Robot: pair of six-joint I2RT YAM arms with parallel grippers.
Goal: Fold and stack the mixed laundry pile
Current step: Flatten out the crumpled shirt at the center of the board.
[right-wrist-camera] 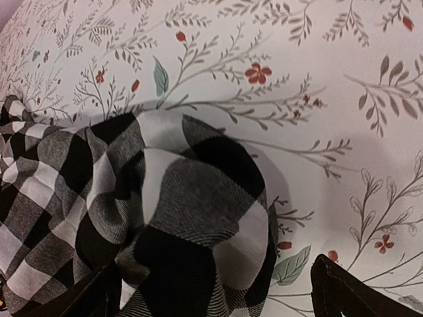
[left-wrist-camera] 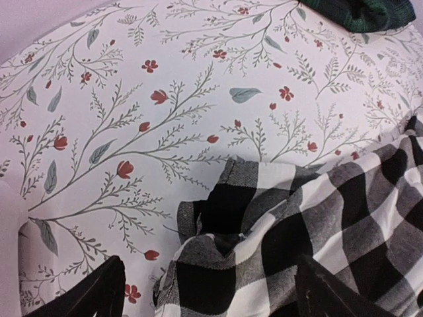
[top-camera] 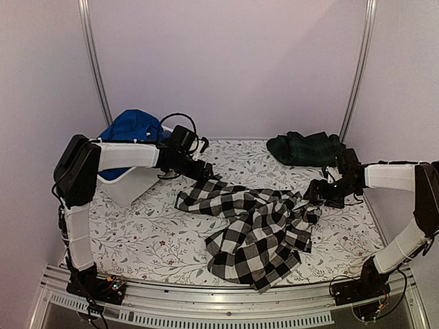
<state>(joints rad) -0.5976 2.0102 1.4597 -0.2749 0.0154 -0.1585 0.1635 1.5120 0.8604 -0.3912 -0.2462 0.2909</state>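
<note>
A black-and-white checked shirt [top-camera: 254, 233] lies crumpled and spread across the middle of the table. My left gripper [top-camera: 206, 171] hovers over its left end and my right gripper [top-camera: 315, 193] over its right end. In the left wrist view the left gripper [left-wrist-camera: 211, 300] is open, with a shirt corner [left-wrist-camera: 218, 251] lying loose between the fingers [left-wrist-camera: 92, 297]. The right gripper [right-wrist-camera: 218, 297] is open too, straddling a bunched fold of the shirt [right-wrist-camera: 185, 218]. A dark tartan garment [top-camera: 305, 147] sits at the back right. A bright blue garment [top-camera: 130, 127] rests in the tub.
A white plastic tub [top-camera: 130, 188] stands tilted at the back left, under my left forearm. The table wears a white floral cloth [top-camera: 151, 233]. Metal frame posts rise at both back corners, and a metal rail runs along the near edge.
</note>
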